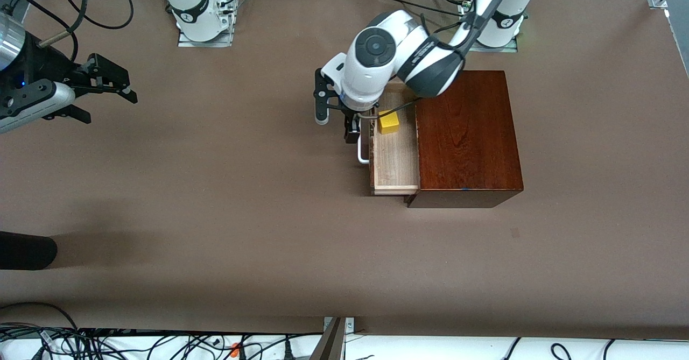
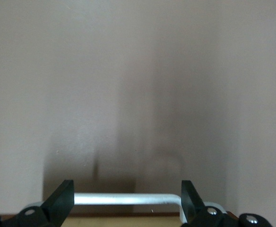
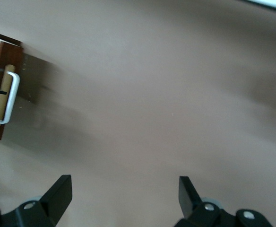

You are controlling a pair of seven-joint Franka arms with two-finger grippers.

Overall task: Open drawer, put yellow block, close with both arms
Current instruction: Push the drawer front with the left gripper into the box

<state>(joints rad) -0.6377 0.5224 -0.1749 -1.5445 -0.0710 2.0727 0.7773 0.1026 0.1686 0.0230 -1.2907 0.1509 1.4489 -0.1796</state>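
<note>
Front view: my left hand (image 1: 352,134), fingers spread, straddles the drawer (image 1: 395,155) handle (image 2: 128,198); yellow block (image 1: 388,122) lies inside the open drawer. My right hand (image 1: 115,85), spread, waits over the desk (image 1: 215,214).

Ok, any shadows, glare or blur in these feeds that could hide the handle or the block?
Front view: even light, yellow block sharp in the open drawer, soft shadows only. Left wrist view: handle bright and slightly soft between the open left gripper fingers, dark shadow above. Right wrist view: table smeared; right gripper open.
</note>
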